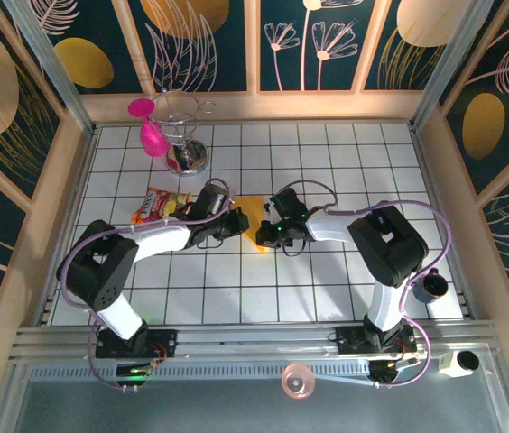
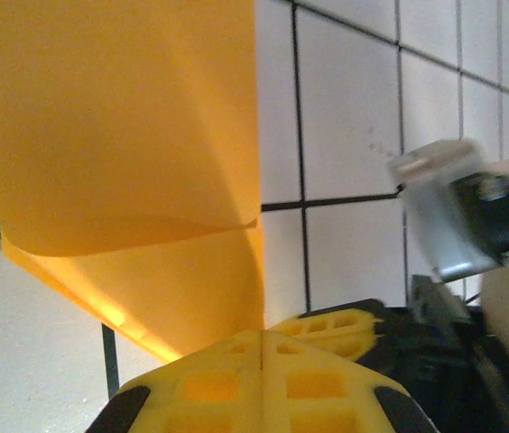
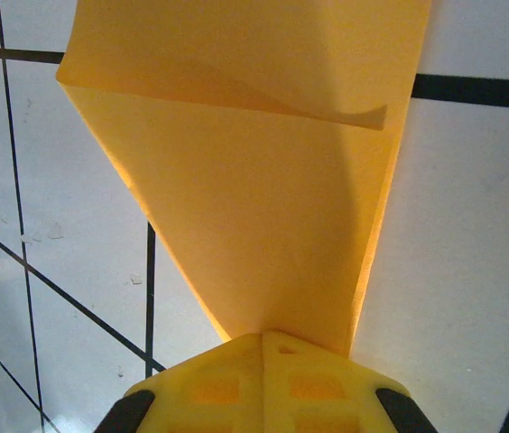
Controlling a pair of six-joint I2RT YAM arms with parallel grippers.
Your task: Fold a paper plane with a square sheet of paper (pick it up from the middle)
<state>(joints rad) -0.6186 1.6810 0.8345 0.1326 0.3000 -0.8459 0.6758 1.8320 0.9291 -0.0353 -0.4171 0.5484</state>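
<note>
The orange-yellow sheet of paper (image 1: pixel 253 215) sits mid-table between both arms, folded into a tapering, pointed shape. My left gripper (image 1: pixel 239 219) meets it from the left. In the left wrist view the jaws (image 2: pixel 262 347) are shut, with the edge of the paper (image 2: pixel 128 135) running down into their seam. My right gripper (image 1: pixel 271 227) comes in from the right. Its jaws (image 3: pixel 263 347) are shut on the narrow end of the paper (image 3: pixel 263 207), and a folded flap lies across the far end. The right gripper's yellow fingers (image 2: pixel 336 327) sit just beside the left jaws.
A red-and-yellow snack packet (image 1: pixel 157 206) lies left of the left gripper. A pink object (image 1: pixel 151 135) and a metal wire stand (image 1: pixel 182 135) sit at the back left. A dark cup (image 1: pixel 433 286) stands at the right edge. Wooden walls surround the tiled table.
</note>
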